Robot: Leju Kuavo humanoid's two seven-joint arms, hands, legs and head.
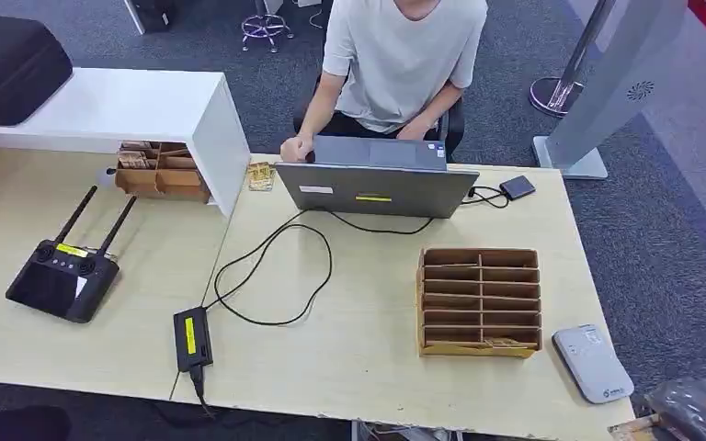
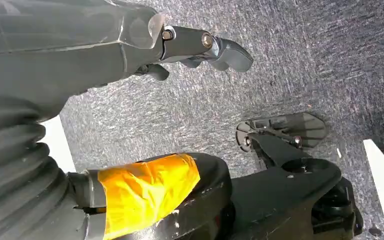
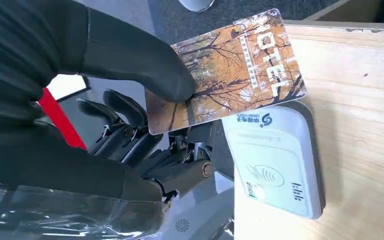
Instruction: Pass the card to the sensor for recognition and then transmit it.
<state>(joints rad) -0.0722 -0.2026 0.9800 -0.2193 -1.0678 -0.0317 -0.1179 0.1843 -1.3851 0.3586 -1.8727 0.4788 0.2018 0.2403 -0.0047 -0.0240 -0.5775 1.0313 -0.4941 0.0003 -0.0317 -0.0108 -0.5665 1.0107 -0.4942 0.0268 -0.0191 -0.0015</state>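
- desk (image 1: 358, 358) of pale wood runs across the head view, with grey carpet around it.
- white shelf unit (image 1: 129, 110) stands on the far left part of the desk, a dark bag (image 1: 9, 60) on top and a wooden organiser (image 1: 161, 175) tucked under it.
- person in a pale t-shirt (image 1: 404, 55) sits at the far side, hands at a grey laptop (image 1: 372, 184).
- wooden slotted rack (image 1: 480, 299) lies on the right half of the desk, in front of the laptop.
- black controller (image 1: 62, 276) with two antennas lies on the left half.
- black cable (image 1: 276, 276) loops from the laptop to a power brick (image 1: 192, 338) near the front edge.
- white card reader (image 1: 592, 363) lies at the right front corner of the desk, just right of the rack; the right wrist view shows it (image 3: 272, 165) close up, flat on the wood.
- right hand (image 3: 150, 100) pinches a card between thumb and dark fingers (image 3: 130, 115).
- card (image 3: 230, 70), printed with autumn trees and the word hotel, is held tilted just short of the reader's near end, with a gap between them.
- left hand (image 2: 190, 47) hangs over the carpet, fingers loosely apart and holding nothing.
- small dark box (image 1: 518, 187) sits beside the laptop's right end, on a wire.
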